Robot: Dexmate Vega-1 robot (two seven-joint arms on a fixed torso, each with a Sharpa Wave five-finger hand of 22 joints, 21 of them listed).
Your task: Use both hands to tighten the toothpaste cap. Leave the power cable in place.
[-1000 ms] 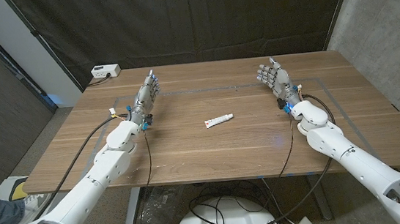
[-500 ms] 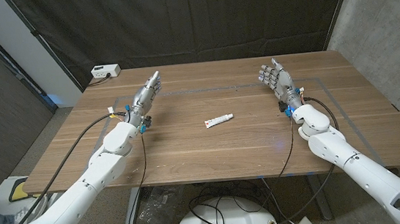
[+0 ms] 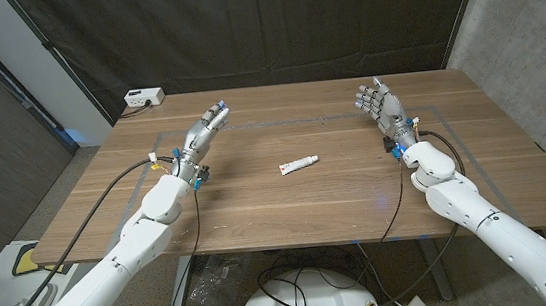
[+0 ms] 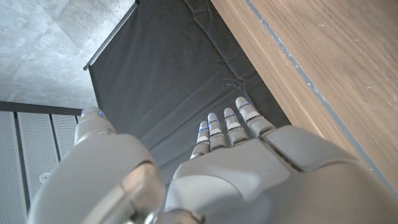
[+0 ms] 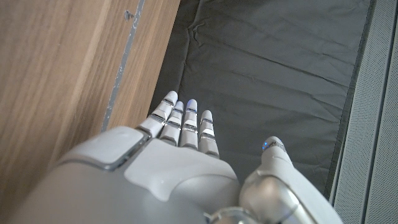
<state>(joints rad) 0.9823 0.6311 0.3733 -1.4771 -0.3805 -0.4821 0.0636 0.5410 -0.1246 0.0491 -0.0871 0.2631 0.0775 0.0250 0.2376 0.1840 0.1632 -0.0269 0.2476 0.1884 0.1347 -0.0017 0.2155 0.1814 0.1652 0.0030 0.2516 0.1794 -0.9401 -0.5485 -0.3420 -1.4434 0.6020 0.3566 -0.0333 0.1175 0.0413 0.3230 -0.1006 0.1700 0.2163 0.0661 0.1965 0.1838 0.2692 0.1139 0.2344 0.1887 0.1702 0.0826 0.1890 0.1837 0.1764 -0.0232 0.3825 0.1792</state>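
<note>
Toothpaste tube (image 3: 297,164) on wooden table (image 3: 337,192)

Toothpaste tube (image 3: 297,165) lying mid-tabletop (image 3: 289,212), between left robot hand (image 3: 201,132) and right robot hand (image 3: 379,107), well apart from both.

toothpaste tube (image 3: 297,164) cap too small to tell, table (image 3: 517,185) edges cropped

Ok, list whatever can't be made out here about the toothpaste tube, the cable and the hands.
- Toothpaste tube: too small in the head view to tell how far its cap is screwed on, or to read its print.
- White box at the table's far left corner: a black cable joins it, but where the cable leads past the table edge is out of view.
- Left hand, right hand: the wrist views show only their palms, not their backs.
</note>
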